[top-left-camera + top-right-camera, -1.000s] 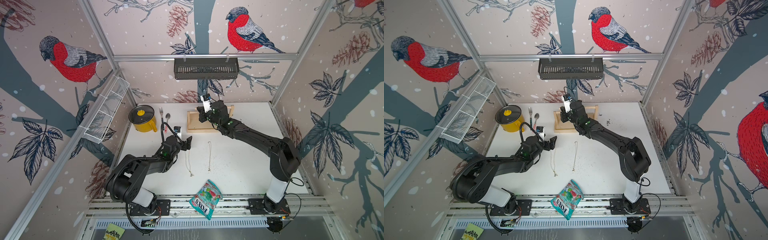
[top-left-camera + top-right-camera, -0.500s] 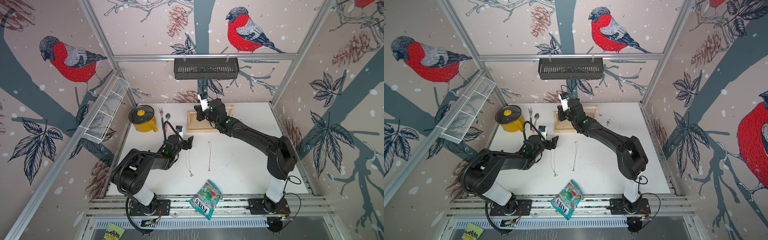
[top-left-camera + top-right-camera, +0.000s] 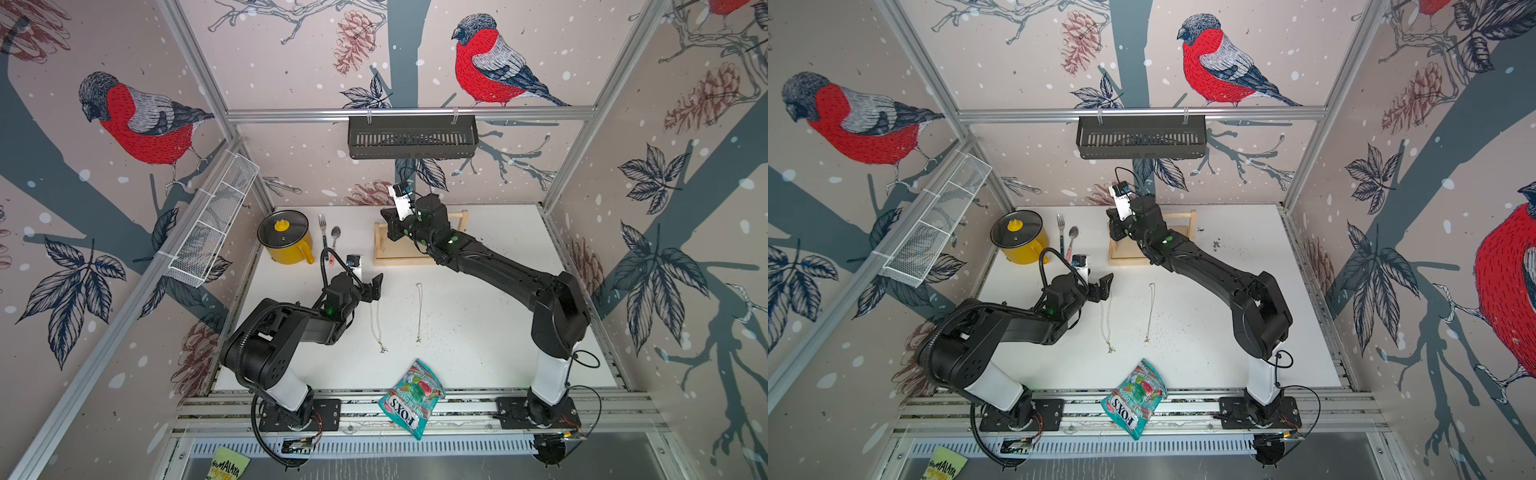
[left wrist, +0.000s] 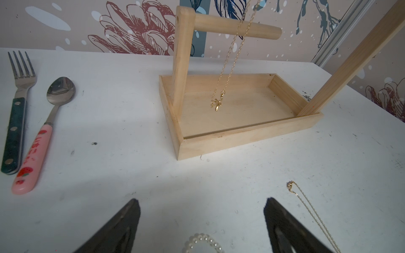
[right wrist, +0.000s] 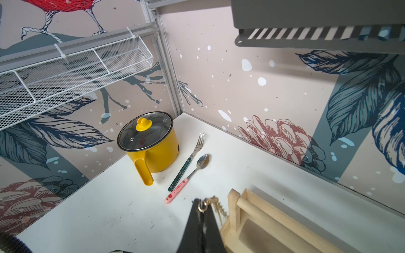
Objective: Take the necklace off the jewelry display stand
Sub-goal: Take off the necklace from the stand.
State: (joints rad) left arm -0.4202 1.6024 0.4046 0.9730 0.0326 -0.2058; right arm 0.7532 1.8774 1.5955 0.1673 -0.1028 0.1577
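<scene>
Right gripper (image 5: 202, 206) clamped on the gold necklace (image 4: 217, 104) hanging over the stand (image 4: 241, 140) (left gripper (image 4: 202, 200) apart, above pearls (image 4: 203, 237))

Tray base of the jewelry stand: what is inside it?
Only bare wood shows inside the tray base; the gold necklace dangles over it, pendant low. In a top view the right arm hides part of it.
</scene>
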